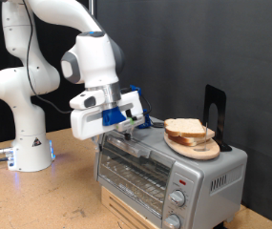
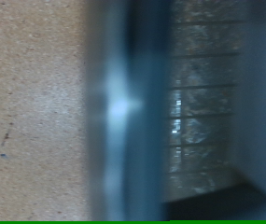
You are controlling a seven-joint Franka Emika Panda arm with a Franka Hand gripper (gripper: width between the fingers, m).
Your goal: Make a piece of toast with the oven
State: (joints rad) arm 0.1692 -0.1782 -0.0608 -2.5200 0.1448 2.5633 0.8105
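Early going, by the look of it: slices of bread point(image 1: 189, 131) stacked on a round wooden plate point(image 1: 198, 150) atop the silver oven point(image 1: 169, 170), none visible on the wire rack point(image 1: 136, 176) behind the glass. Gripper point(image 1: 132, 122) low over the oven's top left edge, nothing seen between the fingers; whether spread or clenched, impossible to tell. Wrist view mostly a blurred pale band beside a faint wire grid point(image 2: 203, 112) and wood tabletop point(image 2: 35, 103). Black stand point(image 1: 215, 113) at far right. No legible brand, label or writing anywhere.
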